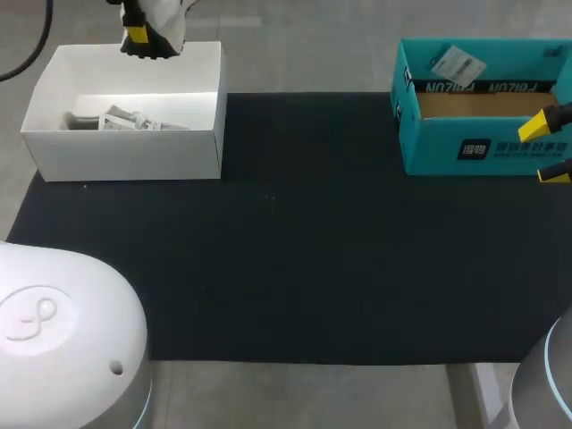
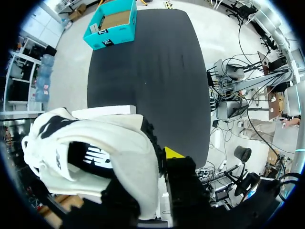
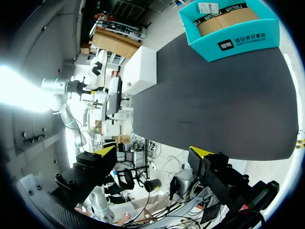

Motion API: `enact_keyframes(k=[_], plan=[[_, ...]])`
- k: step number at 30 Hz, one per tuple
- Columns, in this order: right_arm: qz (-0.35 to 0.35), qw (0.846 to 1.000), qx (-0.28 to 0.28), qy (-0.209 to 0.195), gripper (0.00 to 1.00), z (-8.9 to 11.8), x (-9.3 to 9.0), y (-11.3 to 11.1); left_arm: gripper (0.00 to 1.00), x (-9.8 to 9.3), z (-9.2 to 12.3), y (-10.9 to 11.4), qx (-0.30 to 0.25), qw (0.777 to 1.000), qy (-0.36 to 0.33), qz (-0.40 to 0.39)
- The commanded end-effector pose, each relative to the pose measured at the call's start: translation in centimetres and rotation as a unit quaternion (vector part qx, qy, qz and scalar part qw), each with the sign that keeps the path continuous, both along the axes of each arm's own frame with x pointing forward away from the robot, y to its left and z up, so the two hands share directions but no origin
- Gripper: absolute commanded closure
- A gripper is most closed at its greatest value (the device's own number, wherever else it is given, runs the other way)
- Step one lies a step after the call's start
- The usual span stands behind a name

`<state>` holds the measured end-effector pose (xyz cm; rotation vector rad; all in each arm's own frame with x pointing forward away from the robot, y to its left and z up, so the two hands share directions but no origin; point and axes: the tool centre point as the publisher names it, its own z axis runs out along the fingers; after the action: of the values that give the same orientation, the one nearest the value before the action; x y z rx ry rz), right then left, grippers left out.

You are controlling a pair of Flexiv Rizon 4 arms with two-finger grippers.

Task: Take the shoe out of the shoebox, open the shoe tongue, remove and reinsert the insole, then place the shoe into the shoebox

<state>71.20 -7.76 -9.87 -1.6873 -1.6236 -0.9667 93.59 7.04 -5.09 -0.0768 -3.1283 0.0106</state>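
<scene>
Black mat (image 1: pixel 295 268) covers the table. Left gripper (image 1: pixel 147 40) clamps the white shoe (image 2: pixel 90 152) from two sides, hanging above the far wall of the white shoebox (image 1: pixel 125 156) (the other shoe beneath). Judgement: the shoe is out, so lift it clear of the wall and set it sole-down on the mat ahead. Right gripper (image 3: pixel 153 151) is wide and empty, with the teal box (image 1: pixel 429 147) just beside it.
</scene>
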Motion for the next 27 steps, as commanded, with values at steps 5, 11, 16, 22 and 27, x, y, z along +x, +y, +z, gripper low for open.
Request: enact_keyframes(k=[5, 11, 16, 22, 27], plan=[[-0.001, 1.0, -0.001, 0.0, 0.0, -0.1, 0.0, 0.0, 1.0, 1.0, 0.4, 1.7, -0.024, 1.0, 0.014, 0.01], [-0.001, 1.0, -0.001, 0.0, 0.0, -0.1, 0.0, 0.0, 1.0, 1.0, 0.4, 1.7, -0.024, 1.0, 0.014, 0.01], [-0.001, 1.0, -0.001, 0.0, 0.0, -0.1, 0.0, 0.0, 1.0, 1.0, 0.4, 1.7, -0.024, 1.0, 0.014, 0.01], [-0.001, 1.0, -0.001, 0.0, 0.0, -0.1, 0.0, 0.0, 1.0, 2.3, -0.4, 2.9, -0.057, 0.998, 0.014, -0.019], [-0.001, 1.0, -0.001, 0.0, 0.0, -0.1, 0.0, 0.0, 1.0, 4.2, -0.8, 5.1, -0.035, 0.999, 0.0, -0.02]])
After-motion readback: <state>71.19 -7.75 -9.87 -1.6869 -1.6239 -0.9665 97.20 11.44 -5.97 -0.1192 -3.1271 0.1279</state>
